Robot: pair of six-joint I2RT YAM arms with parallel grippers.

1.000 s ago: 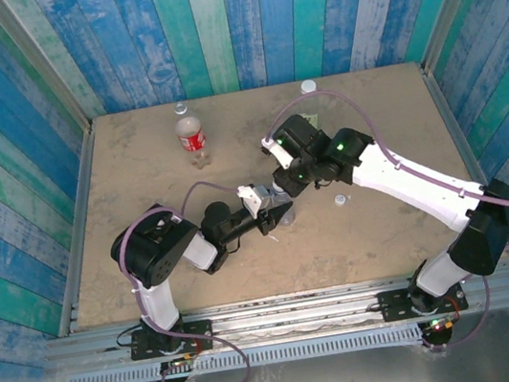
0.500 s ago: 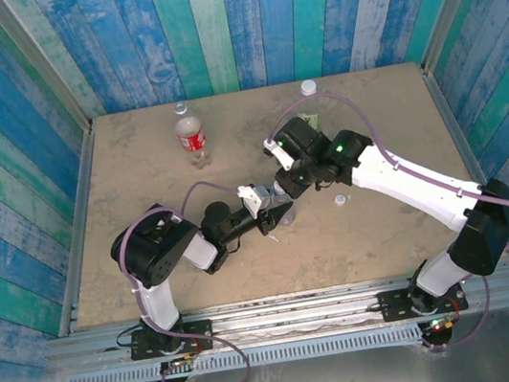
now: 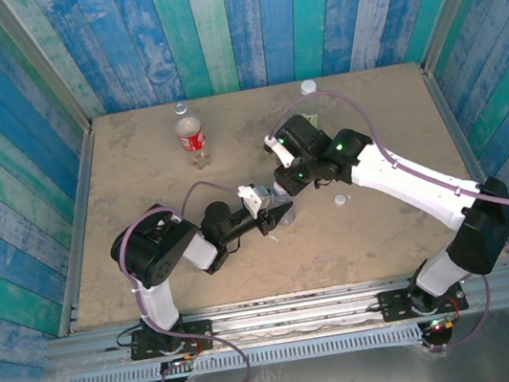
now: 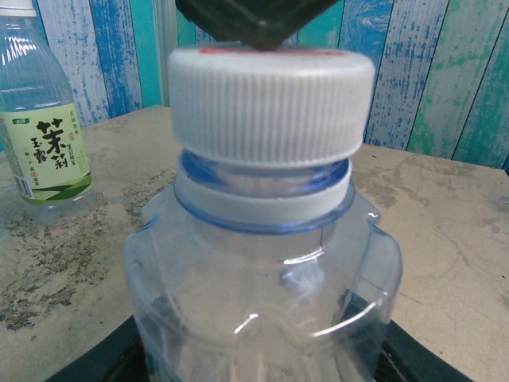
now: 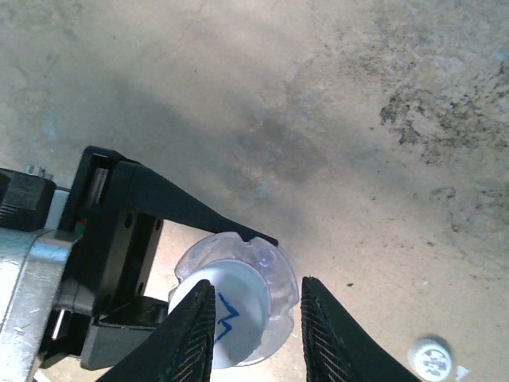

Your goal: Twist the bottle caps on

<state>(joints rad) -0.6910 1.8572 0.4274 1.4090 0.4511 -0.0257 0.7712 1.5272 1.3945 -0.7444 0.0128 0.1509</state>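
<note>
From above, the left gripper (image 3: 280, 213) sat at table centre, with a red-labelled bottle (image 3: 190, 135) at eleven o'clock. Left wrist: it clamped a clear bottle (image 4: 262, 278) with a white cap (image 4: 270, 103) on top. Right wrist: the right gripper (image 5: 257, 282), narrowly parted, hung over that cap, with a spare cap (image 5: 430, 356) at five o'clock.

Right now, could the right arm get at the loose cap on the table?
Probably yes: the loose cap lies on bare table beside the right gripper, nothing between them, though that gripper hovers over the capped bottle.
</note>
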